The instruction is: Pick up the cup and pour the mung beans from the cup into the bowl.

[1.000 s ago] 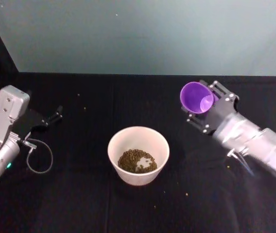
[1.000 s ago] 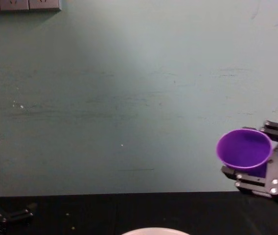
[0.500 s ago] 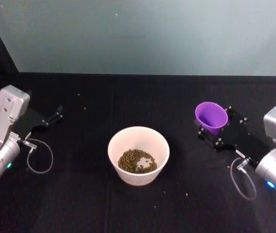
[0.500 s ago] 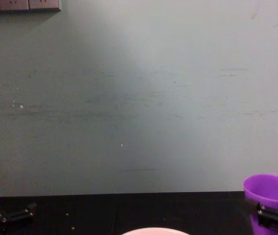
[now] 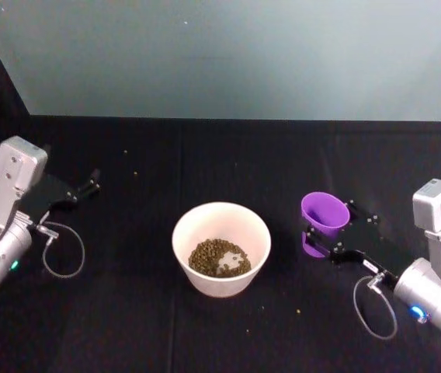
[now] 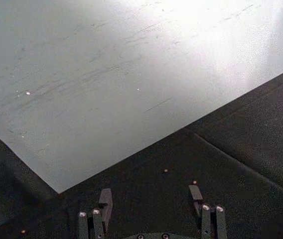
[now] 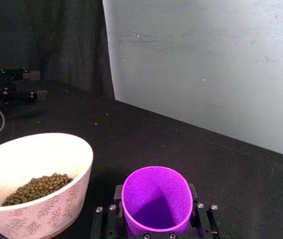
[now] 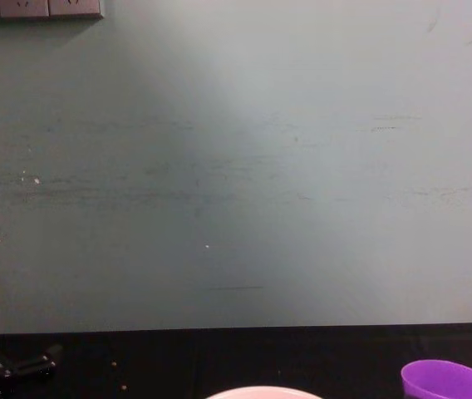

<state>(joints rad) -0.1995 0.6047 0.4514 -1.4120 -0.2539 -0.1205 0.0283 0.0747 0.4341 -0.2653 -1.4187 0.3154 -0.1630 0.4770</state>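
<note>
The purple cup (image 5: 323,215) stands upright just right of the bowl (image 5: 221,286), low over the black table. My right gripper (image 5: 327,235) is shut on the cup, with a finger on each side of it. From the right wrist, the cup (image 7: 156,199) looks empty inside. The mung beans (image 5: 219,257) lie in a heap in the bowl (image 7: 44,215), as do the beans (image 7: 40,186) seen from the right wrist. The cup's rim (image 8: 447,381) and the bowl's rim (image 8: 261,391) peek in at the chest view's lower edge. My left gripper (image 5: 81,189) is parked open at the far left.
A few stray beans (image 5: 298,311) lie scattered on the black cloth. Cable loops (image 5: 64,253) hang by the left wrist and the right wrist (image 5: 375,308). A pale green wall (image 5: 228,54) closes the table's far side.
The right arm has brought the cup from raised and tilted to upright, then down and nearer, beside the bowl. The left arm has not moved.
</note>
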